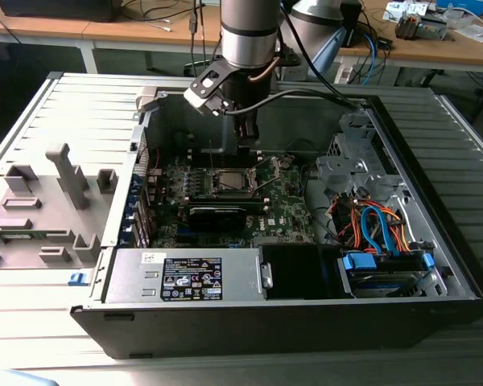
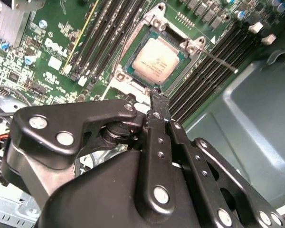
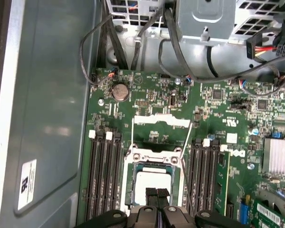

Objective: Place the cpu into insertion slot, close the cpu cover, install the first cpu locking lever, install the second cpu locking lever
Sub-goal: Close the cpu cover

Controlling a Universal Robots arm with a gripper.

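While claw (image 3: pixel 157 194) hovers above cpu (image 3: pixel 147 183) | memory slots (image 3: pixel 104 175) flank it

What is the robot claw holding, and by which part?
Nothing that shows: the gripper is shut and empty, just over the cpu, which lies in the insertion slot.

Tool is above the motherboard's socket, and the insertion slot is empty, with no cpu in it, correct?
Not empty: the second wrist view shows the cpu lying in the insertion slot. The tool is above the socket, as you say.
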